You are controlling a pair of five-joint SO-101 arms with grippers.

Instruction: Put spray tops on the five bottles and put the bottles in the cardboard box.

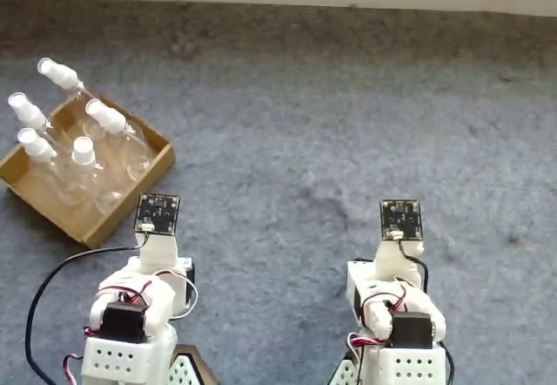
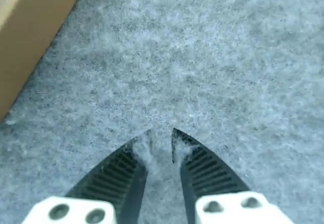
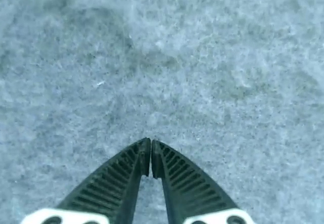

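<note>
The cardboard box [image 1: 54, 208] sits on the grey carpet at the left, and its brown wall [image 2: 25, 31] also shows in the left wrist view. Several clear bottles [image 1: 129, 151] lie inside it, each with a white spray top [image 1: 105, 116]; one top [image 1: 59, 73] sticks out over the far rim. My left gripper [image 2: 162, 133] hangs over bare carpet just beside the box, its fingers a narrow gap apart with nothing between them. My right gripper [image 3: 151, 144] is over bare carpet with its tips touching, holding nothing.
Both arms are folded back at the near edge, the left arm [image 1: 144, 302] close to the box's near corner, the right arm [image 1: 396, 302] about a body's width to its side. Grey carpet [image 1: 331, 124] stretches ahead to a pale strip at the far edge.
</note>
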